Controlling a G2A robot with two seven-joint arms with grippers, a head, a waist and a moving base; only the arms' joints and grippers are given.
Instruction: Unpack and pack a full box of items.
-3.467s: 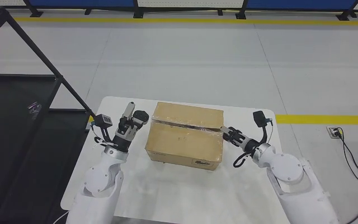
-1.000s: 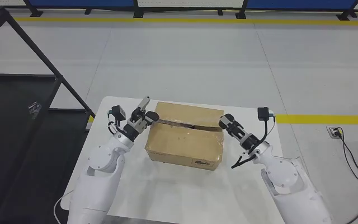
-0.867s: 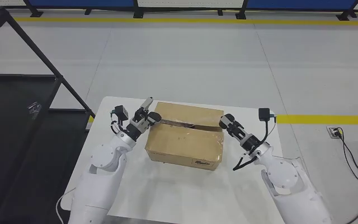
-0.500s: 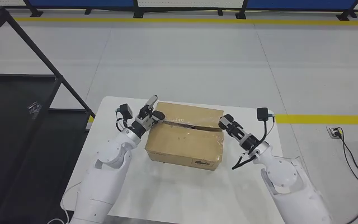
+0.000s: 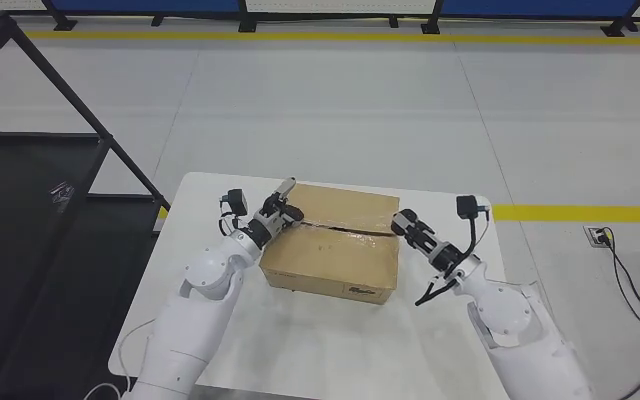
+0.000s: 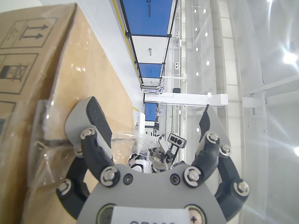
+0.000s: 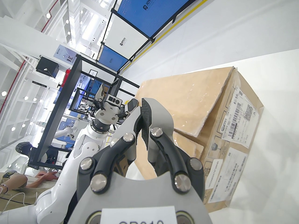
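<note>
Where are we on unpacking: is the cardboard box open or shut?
Mostly shut: the cardboard box has both flaps down, clear tape across the seam, one flap edge slightly lifted.

Table [image 5: 330, 345]: centre of the top view, floor all round.
Box [image 5: 332, 250]: on the table, toward its 12 o'clock edge.
Seam [image 5: 340, 226]: across the box's top from 9 to 3 o'clock, nearer the 12 o'clock side.
Left gripper [image 5: 287, 202]: at the box's 10 o'clock corner, with one finger [image 6: 98, 117] at the seam's end and the other clear of the box.
Right gripper [image 5: 401, 222]: at the box's 3 o'clock side, by the seam's other end.
Label [image 5: 366, 291]: on the box's 6 o'clock wall.
Frame [image 5: 105, 150]: on the floor at the table's 9 to 10 o'clock.
Floor line [image 5: 560, 212]: at the table's 3 o'clock.
</note>
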